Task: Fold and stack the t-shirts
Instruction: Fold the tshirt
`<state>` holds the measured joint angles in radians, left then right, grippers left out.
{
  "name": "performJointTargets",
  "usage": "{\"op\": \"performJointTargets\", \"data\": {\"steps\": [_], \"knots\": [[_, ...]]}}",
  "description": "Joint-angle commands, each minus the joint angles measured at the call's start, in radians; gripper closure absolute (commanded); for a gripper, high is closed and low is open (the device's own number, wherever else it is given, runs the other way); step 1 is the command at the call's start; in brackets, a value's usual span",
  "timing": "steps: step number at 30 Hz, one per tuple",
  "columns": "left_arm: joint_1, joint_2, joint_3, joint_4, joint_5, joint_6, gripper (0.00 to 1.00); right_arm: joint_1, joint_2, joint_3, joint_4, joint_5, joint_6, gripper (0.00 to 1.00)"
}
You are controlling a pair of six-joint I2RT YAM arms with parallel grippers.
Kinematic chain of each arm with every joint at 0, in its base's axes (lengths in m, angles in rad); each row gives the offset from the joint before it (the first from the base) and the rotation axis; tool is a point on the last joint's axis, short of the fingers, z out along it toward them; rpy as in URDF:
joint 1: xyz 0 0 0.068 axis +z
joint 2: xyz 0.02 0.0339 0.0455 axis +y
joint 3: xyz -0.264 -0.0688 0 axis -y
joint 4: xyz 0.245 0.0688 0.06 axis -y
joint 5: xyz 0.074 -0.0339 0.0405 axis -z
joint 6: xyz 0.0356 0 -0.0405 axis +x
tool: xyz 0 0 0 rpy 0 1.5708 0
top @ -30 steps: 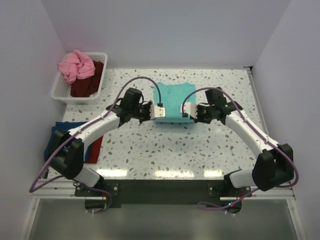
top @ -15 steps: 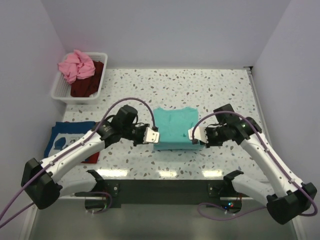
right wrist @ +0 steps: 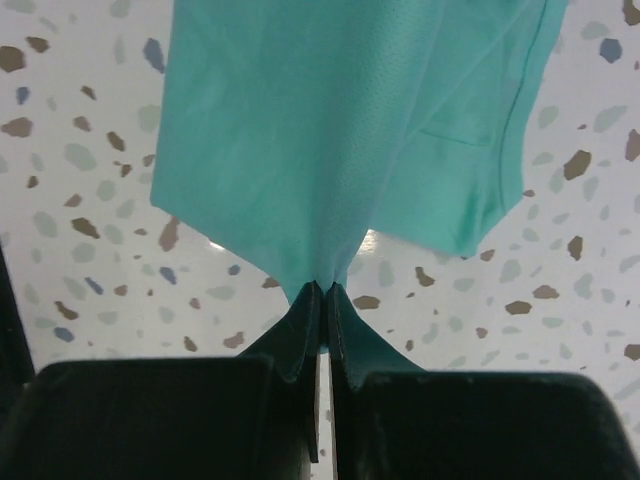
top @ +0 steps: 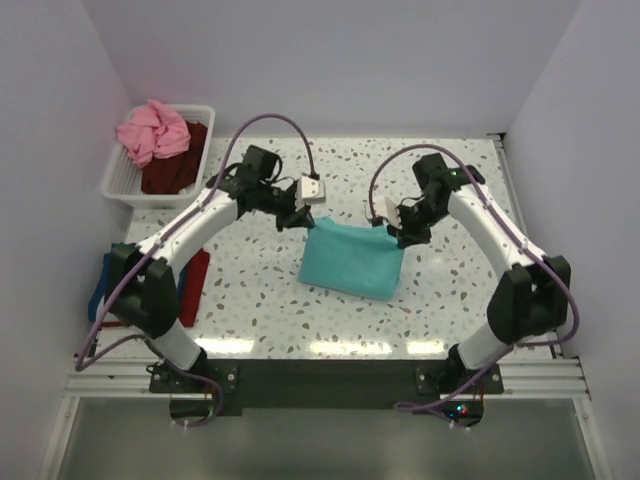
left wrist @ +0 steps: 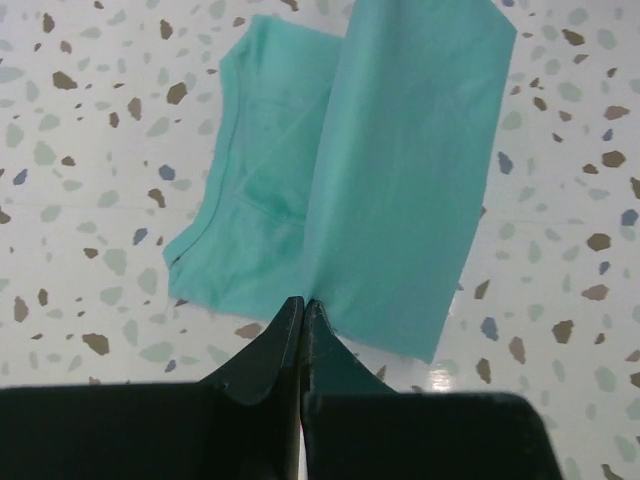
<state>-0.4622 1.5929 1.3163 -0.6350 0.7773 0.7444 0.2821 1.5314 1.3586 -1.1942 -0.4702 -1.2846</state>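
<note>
Far left, the white basket (top: 117,188) holds a pink shirt (top: 150,130) and a maroon shirt (top: 176,170). Nearer, at the left edge of the tabletop (top: 455,300), a blue shirt (top: 99,290) and a red shirt (top: 195,282) lie partly behind the left arm. The left hand (left wrist: 302,306) is pinched tight on one top corner of the teal shirt (top: 352,262), and the right hand (right wrist: 326,290) is clamped on the other. The cloth hangs between them mid-tabletop, its lower part lying on the surface.
</note>
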Motion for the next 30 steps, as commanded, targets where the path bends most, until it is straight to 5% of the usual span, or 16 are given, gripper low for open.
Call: {"op": "performJointTargets", "data": {"steps": [1,6,13,16,23,30], "knots": [[0.046,0.136,0.151,-0.049,0.056,0.044,1.0,-0.034,0.173,0.134,-0.01,-0.045,-0.082,1.0],[0.1,0.462,0.41,-0.014,0.037,-0.028,1.0,-0.064,0.464,0.318,0.037,-0.058,-0.056,1.0],[0.102,0.647,0.482,-0.015,0.033,-0.111,1.0,-0.069,0.587,0.26,0.2,-0.022,-0.044,1.0],[0.089,0.584,0.362,-0.012,0.051,-0.112,1.0,-0.057,0.576,0.217,0.266,-0.004,-0.029,1.0],[0.076,0.268,-0.173,0.126,0.079,-0.171,1.0,0.029,0.406,-0.015,0.269,-0.025,-0.024,1.0],[0.063,0.09,-0.313,0.141,0.109,-0.163,1.0,0.054,0.19,-0.167,0.196,-0.091,0.033,1.0]]}}
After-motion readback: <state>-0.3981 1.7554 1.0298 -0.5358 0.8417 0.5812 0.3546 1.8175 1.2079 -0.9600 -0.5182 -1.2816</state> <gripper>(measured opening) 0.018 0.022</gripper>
